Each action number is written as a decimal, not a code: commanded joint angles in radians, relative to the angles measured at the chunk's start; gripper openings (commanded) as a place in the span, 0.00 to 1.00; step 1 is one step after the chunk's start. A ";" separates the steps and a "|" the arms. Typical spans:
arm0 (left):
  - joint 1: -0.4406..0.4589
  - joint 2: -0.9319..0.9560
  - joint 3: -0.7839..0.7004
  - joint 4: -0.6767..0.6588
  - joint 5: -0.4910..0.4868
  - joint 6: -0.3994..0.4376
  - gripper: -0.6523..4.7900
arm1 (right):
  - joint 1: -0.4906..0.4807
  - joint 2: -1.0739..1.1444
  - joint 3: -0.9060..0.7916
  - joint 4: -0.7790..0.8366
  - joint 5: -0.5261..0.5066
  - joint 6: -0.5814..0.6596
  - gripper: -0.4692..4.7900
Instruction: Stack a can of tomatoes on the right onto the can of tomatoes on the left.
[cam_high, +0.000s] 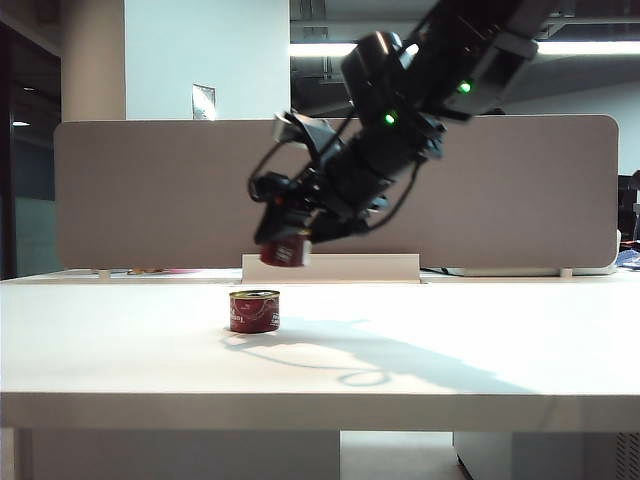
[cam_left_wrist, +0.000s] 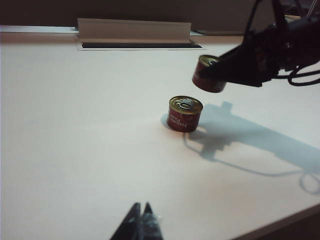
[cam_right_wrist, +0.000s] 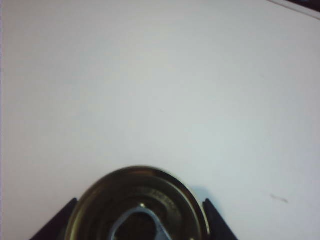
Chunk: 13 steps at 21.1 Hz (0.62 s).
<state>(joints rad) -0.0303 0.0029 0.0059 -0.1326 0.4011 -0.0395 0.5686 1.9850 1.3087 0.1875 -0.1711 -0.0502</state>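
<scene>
Two cans of tomatoes are present, both sealed with pull-tab lids, so their contents cannot be seen.

The left can (cam_high: 254, 311) stands upright on the white table (cam_high: 480, 330), about midway between the front and back edges and somewhat left of the middle. Its gold lid and ring pull face up and its red label wraps the side. Nothing touches it.

The right can (cam_high: 285, 250) is off the table, clamped in the right gripper (cam_high: 287, 238). In the exterior view it hangs in the air above the left can and slightly toward the right edge, tilted, with a clear gap between the two cans. The right wrist view shows the can's lid (cam_right_wrist: 137, 205) with a dark finger on each side of it, so the claw is closed on the can at a middle width.

The right arm (cam_high: 420, 90) reaches in from the right side, and its shadow falls across the table.

The left gripper (cam_left_wrist: 141, 222) is low over the table near the front edge, well apart from both cans; its fingertips are together and hold nothing.

A pale raised cable tray (cam_high: 330, 267) sits along the table's back edge, in front of a grey partition (cam_high: 150, 190).
</scene>
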 joint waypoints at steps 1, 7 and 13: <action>0.001 0.001 0.002 -0.009 0.004 -0.002 0.11 | 0.006 0.001 0.054 -0.028 -0.004 -0.006 0.40; 0.000 0.001 0.002 -0.009 0.003 -0.002 0.11 | 0.012 0.084 0.212 -0.221 -0.007 -0.006 0.41; 0.001 0.001 0.002 -0.009 0.003 0.002 0.11 | 0.032 0.101 0.239 -0.229 -0.007 -0.006 0.40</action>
<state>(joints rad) -0.0303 0.0029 0.0059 -0.1326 0.4011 -0.0406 0.5945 2.0949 1.5414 -0.0666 -0.1734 -0.0532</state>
